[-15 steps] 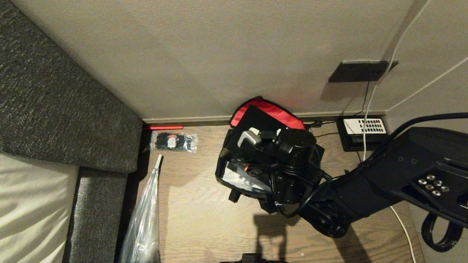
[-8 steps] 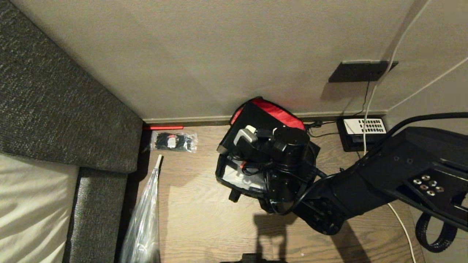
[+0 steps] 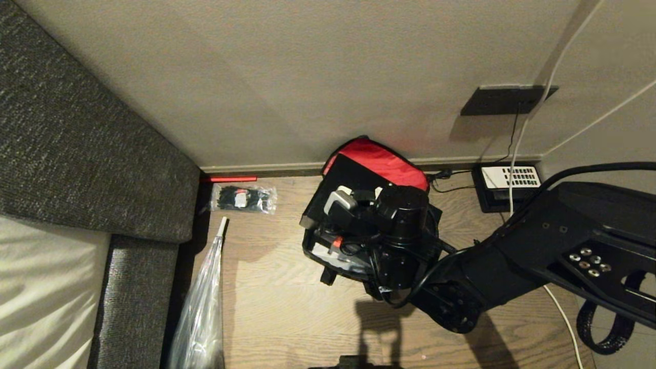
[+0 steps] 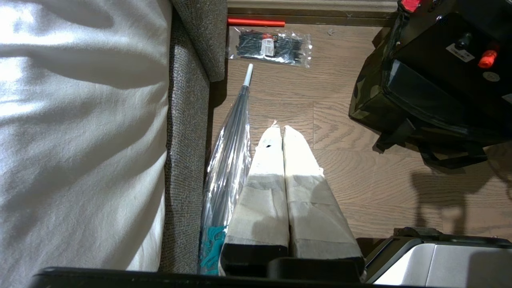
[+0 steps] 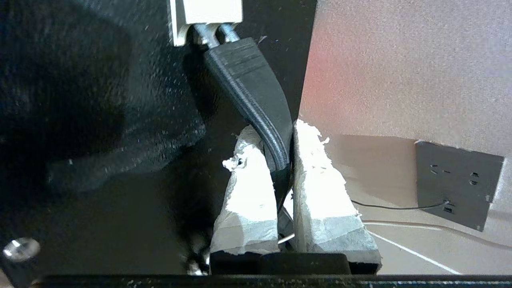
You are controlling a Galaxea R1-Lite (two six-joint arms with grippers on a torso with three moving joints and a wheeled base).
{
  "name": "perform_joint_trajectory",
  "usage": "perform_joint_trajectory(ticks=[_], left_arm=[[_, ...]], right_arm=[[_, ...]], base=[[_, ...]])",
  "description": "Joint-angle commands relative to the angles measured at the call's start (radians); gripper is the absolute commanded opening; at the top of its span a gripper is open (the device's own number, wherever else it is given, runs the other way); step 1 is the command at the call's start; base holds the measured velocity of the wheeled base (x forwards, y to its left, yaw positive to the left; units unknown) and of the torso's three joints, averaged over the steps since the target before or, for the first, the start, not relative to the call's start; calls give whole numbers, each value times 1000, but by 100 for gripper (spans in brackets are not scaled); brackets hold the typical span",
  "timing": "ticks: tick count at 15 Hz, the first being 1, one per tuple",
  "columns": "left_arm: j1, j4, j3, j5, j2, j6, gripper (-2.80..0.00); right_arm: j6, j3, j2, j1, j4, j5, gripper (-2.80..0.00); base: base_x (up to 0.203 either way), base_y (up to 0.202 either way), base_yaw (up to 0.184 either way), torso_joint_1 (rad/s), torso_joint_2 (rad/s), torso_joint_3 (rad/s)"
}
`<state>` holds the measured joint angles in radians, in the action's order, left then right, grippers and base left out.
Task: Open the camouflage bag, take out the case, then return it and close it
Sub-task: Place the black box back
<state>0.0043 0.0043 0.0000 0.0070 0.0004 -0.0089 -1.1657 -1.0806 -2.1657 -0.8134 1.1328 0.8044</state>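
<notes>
The camouflage bag (image 3: 328, 251) sits open on the floor by the wall, and the right claw (image 5: 276, 160) is clenched on the handle (image 5: 256, 92) of the black case (image 3: 348, 179) to lift it out, while the left claw (image 4: 283, 136), pressed shut, waits near the sofa (image 4: 188, 120).

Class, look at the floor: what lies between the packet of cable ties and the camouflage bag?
Bare wooden floor only. The left wrist view shows the packet of cable ties and the camouflage bag apart, with nothing between them.
</notes>
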Motion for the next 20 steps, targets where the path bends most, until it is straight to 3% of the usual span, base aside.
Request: perform_joint_trajectory(ticks=[1,10,20], left_arm=[[0,0,3,1,-2,0,-280],[0,0,3,1,-2,0,-280],[0,0,3,1,-2,0,-280]], right_arm=[[-10,16,9,17,5,-18,-280],[-19,101,72,59,-57,-135,-280],[-18,176,151,59,-94,-185,-280]], base=[[0,0,0,0,0,0],[0,0,0,0,0,0],[0,0,0,0,0,0]])
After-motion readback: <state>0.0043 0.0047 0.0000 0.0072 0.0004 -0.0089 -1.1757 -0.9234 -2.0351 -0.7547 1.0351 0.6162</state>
